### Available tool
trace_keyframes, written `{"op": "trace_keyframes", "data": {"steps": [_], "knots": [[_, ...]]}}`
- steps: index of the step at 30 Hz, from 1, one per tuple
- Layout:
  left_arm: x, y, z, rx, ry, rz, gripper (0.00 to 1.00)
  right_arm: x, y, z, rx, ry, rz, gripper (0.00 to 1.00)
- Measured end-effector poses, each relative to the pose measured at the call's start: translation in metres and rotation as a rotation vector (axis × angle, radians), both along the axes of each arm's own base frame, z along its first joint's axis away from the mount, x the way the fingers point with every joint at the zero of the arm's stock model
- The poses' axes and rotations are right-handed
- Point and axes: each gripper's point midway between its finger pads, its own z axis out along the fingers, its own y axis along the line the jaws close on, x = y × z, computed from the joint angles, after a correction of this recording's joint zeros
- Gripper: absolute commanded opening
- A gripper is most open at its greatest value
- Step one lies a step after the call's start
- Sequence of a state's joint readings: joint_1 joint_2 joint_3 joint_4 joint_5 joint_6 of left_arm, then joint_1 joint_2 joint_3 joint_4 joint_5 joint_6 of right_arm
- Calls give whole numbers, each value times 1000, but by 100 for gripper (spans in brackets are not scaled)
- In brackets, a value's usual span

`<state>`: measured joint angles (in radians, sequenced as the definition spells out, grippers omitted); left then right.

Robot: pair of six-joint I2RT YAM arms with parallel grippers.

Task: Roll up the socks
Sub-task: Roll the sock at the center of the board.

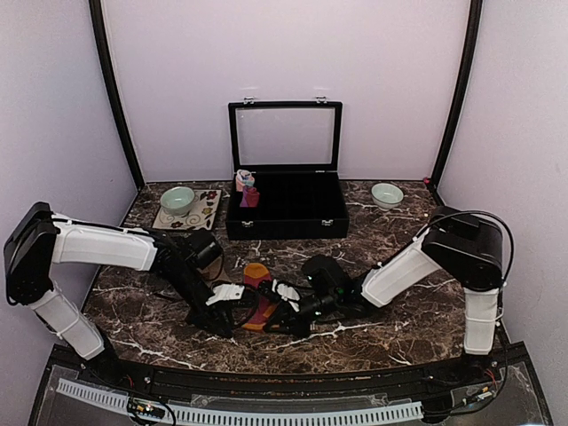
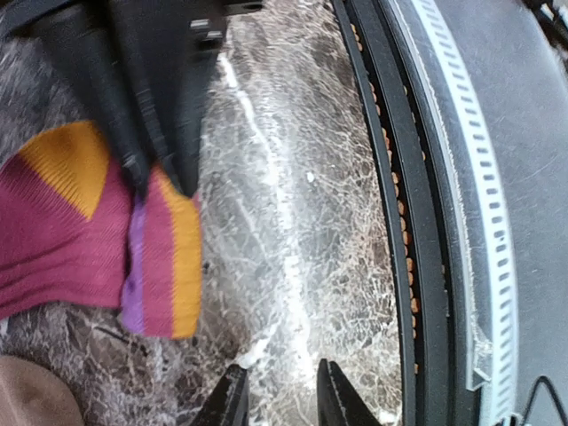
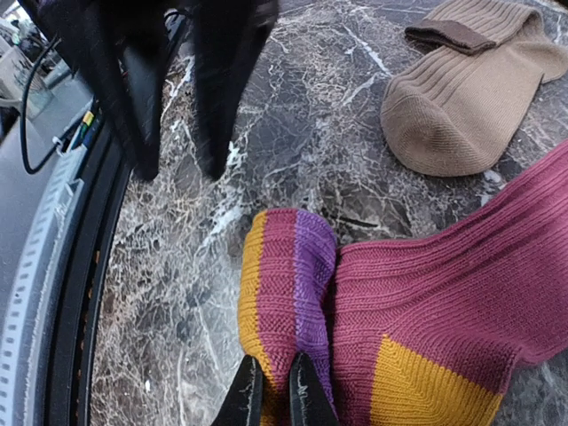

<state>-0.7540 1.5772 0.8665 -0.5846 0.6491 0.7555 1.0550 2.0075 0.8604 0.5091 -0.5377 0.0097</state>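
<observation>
The red-maroon sock (image 3: pixel 497 284) lies flat on the marble, its orange patch (image 3: pixel 426 382) towards the camera; in the top view its orange toe (image 1: pixel 258 271) shows between the two grippers. My right gripper (image 3: pixel 273 395) is shut on its purple-orange striped cuff (image 3: pixel 288 293), which is folded up against the leg. My left gripper (image 2: pixel 282 395) is open over bare marble, just beside the cuff (image 2: pixel 164 257) and to its left, with nothing between its fingers. The tan-brown sock (image 3: pixel 470 89) lies flat a little way beyond the red one.
A black compartment case (image 1: pixel 284 217) with its lid up stands at the back, holding a pink and light-blue bundle (image 1: pixel 246 182). A green bowl (image 1: pixel 177 200) on a patterned mat is at the back left and a pale bowl (image 1: pixel 386 195) at the back right. The front rail (image 2: pixel 479 177) runs close by.
</observation>
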Motion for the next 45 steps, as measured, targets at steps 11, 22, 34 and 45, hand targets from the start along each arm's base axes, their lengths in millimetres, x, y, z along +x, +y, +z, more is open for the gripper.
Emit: {"op": "trace_keyframes", "data": {"steps": [11, 22, 34, 45], "knots": [[3, -26, -1, -74, -279, -125, 28, 5, 1, -5, -22, 271, 7, 0], [15, -40, -18, -56, -397, -193, 28, 5, 0, -8, -37, 396, -18, 0], [24, -41, -23, -27, -453, -188, 34, 5, 1, -6, -40, 432, -15, 0], [38, -45, -12, -20, -514, -143, 36, 7, -1, -10, -46, 447, -26, 0]]}}
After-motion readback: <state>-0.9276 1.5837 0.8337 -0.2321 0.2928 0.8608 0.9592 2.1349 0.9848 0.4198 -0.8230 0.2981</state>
